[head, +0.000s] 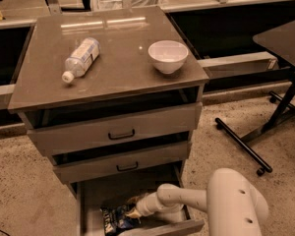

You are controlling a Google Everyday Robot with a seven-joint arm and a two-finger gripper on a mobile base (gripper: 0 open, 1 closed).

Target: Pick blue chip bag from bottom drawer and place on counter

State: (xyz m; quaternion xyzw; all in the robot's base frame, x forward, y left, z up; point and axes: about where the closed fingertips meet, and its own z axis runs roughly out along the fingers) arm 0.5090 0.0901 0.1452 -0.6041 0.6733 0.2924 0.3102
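Observation:
The bottom drawer [91, 195] is pulled open at the foot of the cabinet. The blue chip bag [114, 220] lies crinkled on its floor near the front, partly hidden by the drawer's front edge. My white arm reaches in from the right, and my gripper [134, 211] is down inside the drawer, right at the bag's right edge. The counter [118, 68] is the glossy grey-brown top of the cabinet.
A clear plastic bottle [80, 59] lies on the counter's left, and a white bowl [167, 56] stands on its right. The two upper drawers [115, 129] stick out slightly above the gripper. A dark table [285, 43] with a wheeled base stands at right.

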